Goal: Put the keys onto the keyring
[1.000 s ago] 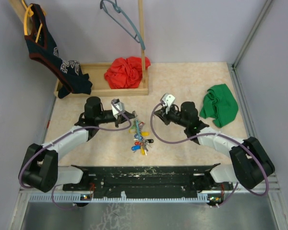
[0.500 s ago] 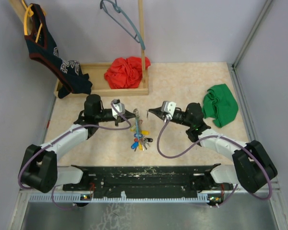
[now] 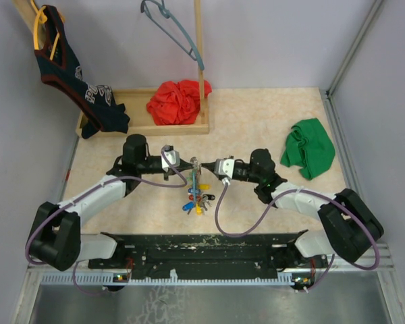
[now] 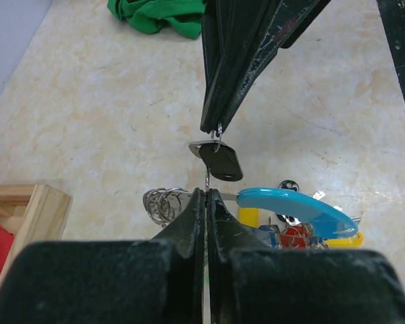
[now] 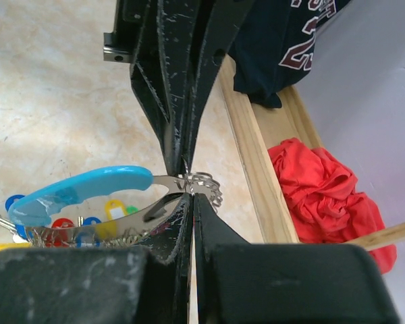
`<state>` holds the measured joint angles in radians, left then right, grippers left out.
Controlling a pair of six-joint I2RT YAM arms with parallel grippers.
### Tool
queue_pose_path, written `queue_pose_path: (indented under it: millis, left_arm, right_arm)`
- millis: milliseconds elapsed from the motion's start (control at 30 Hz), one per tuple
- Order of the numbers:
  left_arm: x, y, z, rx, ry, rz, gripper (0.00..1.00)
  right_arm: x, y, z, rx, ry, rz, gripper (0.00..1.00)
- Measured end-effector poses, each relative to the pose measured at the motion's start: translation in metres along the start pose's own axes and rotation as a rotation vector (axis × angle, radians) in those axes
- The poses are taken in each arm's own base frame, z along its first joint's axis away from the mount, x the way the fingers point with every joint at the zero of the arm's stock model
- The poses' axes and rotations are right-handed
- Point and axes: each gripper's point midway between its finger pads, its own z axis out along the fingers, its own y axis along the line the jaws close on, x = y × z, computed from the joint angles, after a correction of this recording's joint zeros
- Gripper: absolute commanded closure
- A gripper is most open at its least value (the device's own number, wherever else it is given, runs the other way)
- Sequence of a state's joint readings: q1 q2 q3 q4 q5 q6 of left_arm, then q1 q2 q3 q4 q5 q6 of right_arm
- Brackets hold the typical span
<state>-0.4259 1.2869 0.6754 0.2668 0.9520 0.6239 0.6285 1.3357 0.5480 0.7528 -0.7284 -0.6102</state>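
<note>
Our left claw [image 4: 206,194], at the bottom middle of its own wrist view, is clenched on the thin metal of the keyring [image 4: 293,204], whose light-blue section runs off to the lower right. Just above it, our right claw [image 4: 214,125] reaches down from the top of the frame. It is clenched too, and a black-headed key [image 4: 222,162] hangs from its tip by a small loop. In the middle of the top view the two claw tips meet nose to nose over the bench [image 3: 270,115]. The other keys [image 3: 196,200] sit in a coloured bunch just below them in the frame.

We judge the step in hand is threading this key onto the ring. To do it well, we hold the ring steady with the left claw, bring the key's loop to the ring's open end with the right, and slide it on without twisting. We cannot see the opening itself, so slow, small moves suit best.

The only container is the wooden tray [image 3: 142,128] in the upper left of the top view. A red cloth [image 3: 177,101] fills its right half and a dark shirt [image 3: 88,94] droops into its left end. We see no keys in it.
</note>
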Motion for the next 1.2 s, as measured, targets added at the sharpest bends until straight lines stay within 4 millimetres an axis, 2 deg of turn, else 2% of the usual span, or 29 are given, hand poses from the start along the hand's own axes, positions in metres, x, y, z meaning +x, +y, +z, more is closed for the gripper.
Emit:
queue_pose_path:
  millis: [200,567,1200]
  left_arm:
    - [0.001,0.000,0.001,0.003,0.003,0.032,1.00]
    - [0.004,-0.003,0.001,0.008,0.000,0.064,1.00]
    - [0.003,-0.005,0.002,0.012,-0.006,0.085,1.00]
  right_arm:
    - [-0.002,0.003,0.004,-0.005,0.001,-0.058,1.00]
    - [0.006,0.012,0.006,-0.028,0.040,-0.052,1.00]
    - [0.010,0.006,0.005,0.015,0.069,-0.020,1.00]
